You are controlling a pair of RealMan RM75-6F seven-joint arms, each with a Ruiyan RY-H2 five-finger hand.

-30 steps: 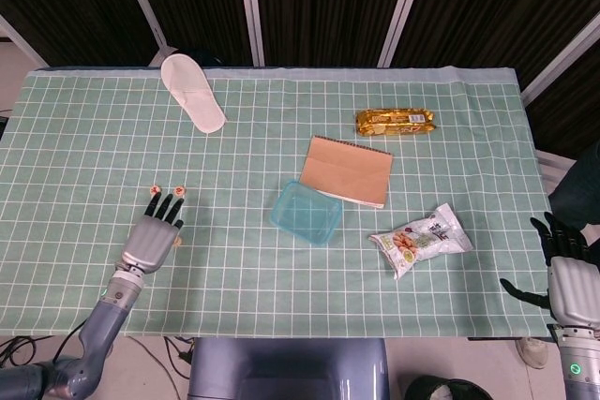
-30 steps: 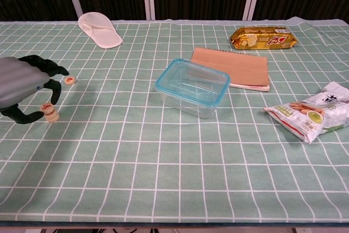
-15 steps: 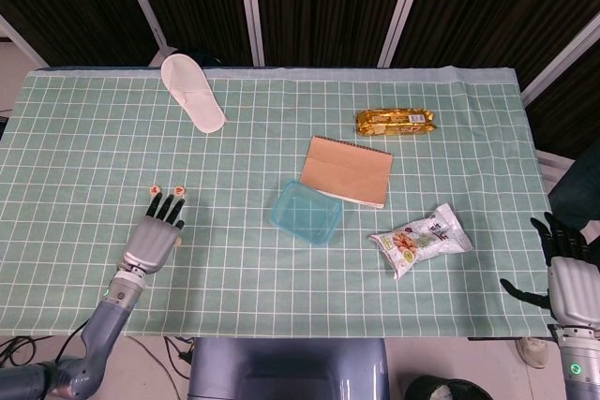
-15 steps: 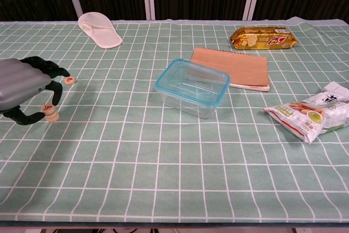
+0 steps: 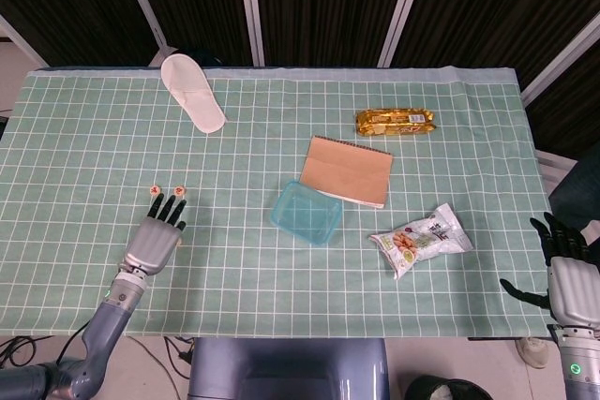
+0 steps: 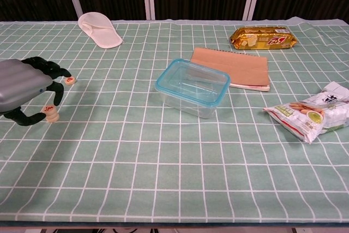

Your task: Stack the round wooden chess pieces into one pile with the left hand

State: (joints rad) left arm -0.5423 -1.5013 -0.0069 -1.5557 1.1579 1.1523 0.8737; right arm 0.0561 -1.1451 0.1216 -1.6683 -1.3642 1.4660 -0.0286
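1. Here, left hand at near left of the table, fingers spread and curled down, holding nothing.
2. Short pile of chess pieces beside its thumb; two single pieces just past the fingertips.
3. Right hand off the near right edge, fingers apart, empty.

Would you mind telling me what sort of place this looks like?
Probably an indoor robot test room: a table under a green checked cloth, dark curtains behind, and unrelated props such as a slipper and snack bag.

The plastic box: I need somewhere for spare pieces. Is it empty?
Empty: the plastic box has its lid on, and only tablecloth shows through it.
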